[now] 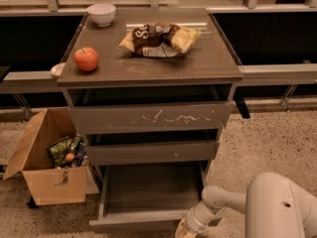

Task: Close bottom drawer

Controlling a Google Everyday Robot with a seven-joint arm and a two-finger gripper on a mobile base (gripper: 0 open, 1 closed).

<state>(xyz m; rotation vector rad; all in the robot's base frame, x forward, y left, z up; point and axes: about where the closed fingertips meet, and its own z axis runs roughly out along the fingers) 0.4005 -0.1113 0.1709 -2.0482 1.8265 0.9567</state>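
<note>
The grey cabinet [148, 73] has three drawers. The bottom drawer [148, 190] is a wide shallow grey tray, pulled far out and empty; its narrow plain front [133, 223] lies near the lower edge of the camera view. Above it sit the middle front with a white fleck [151, 152] and the taller scratched front [148, 117], both slightly out. My gripper [184, 230] is at the bottom edge, right at the right end of the bottom drawer's front, on a white arm [223, 207] coming from the lower right. Its tip is cut off by the frame.
On the cabinet top lie a red apple [86, 59], a white bowl [101, 14] and a chip bag [158, 38]. An open cardboard box [47, 157] with snacks stands on the speckled floor left of the drawers. Dark counters run behind.
</note>
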